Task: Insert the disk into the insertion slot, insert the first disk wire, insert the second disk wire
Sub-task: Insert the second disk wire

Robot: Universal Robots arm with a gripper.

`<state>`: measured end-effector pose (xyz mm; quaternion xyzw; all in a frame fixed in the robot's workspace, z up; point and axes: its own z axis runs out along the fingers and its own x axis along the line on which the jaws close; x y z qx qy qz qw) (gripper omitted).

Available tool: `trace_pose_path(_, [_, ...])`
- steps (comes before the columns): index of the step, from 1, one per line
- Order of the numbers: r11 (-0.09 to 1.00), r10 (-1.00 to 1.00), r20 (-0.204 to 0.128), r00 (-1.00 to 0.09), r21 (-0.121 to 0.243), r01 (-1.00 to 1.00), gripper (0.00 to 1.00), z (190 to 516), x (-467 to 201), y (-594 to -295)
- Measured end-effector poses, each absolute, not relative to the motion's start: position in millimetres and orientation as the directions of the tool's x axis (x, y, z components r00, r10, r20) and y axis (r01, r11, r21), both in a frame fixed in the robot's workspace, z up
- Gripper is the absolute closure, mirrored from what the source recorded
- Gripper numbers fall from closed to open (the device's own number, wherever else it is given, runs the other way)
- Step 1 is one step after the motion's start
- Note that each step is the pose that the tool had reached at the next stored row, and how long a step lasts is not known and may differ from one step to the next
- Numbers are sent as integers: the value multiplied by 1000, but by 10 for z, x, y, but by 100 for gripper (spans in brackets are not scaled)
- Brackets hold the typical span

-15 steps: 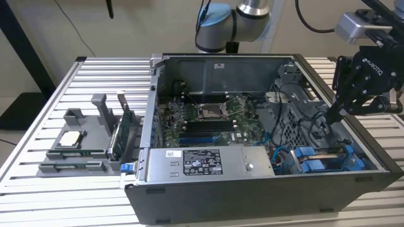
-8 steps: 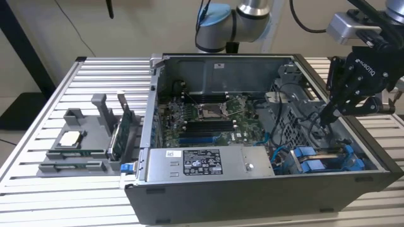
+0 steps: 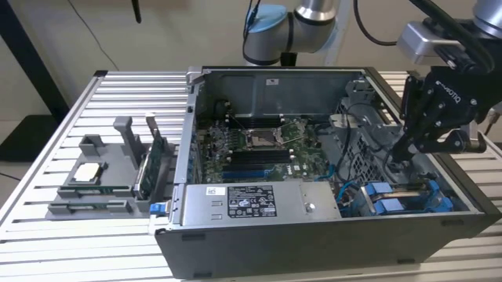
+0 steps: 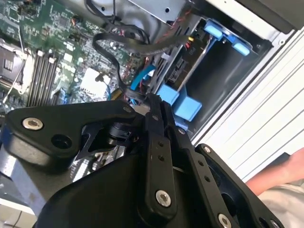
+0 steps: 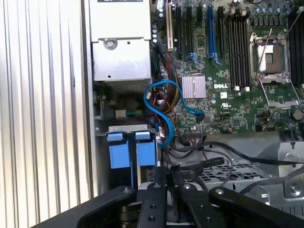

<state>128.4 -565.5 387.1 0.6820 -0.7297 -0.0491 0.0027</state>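
Observation:
The disk (image 4: 182, 71) stands on edge inside the insertion slot (image 4: 223, 71), with its blue carrier tabs (image 5: 128, 154) showing at the bay's open end. In the exterior view the slot (image 3: 427, 189) lies at the case's near right corner. My black gripper (image 3: 398, 157) hangs just above and behind the bay. In both wrist views its fingers are pressed together on the end of a black disk wire (image 5: 202, 164), which loops back over the motherboard (image 4: 107, 42). The gripper tip (image 4: 151, 100) sits close to the disk's rear end. The tip (image 5: 172, 175) also shows in the first wrist view.
The open computer case (image 3: 330, 247) lies on a slatted metal table (image 3: 79, 247). Inside it are the power supply (image 3: 251, 202), the motherboard (image 3: 259, 147) and a blue data cable (image 5: 156, 102). A grey parts fixture (image 3: 94, 176) stands at the exterior view's left. A person's hand (image 4: 280, 175) is beside the case.

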Motion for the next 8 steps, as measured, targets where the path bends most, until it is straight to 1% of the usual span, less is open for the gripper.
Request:
trace_pose_path(4, [65,-996,-64,-70,74,-995,84,3869,1257,-5738])
trace_pose_path(8, [65,-995,-65,-69,74,-995,84,3868,1257,-5742])
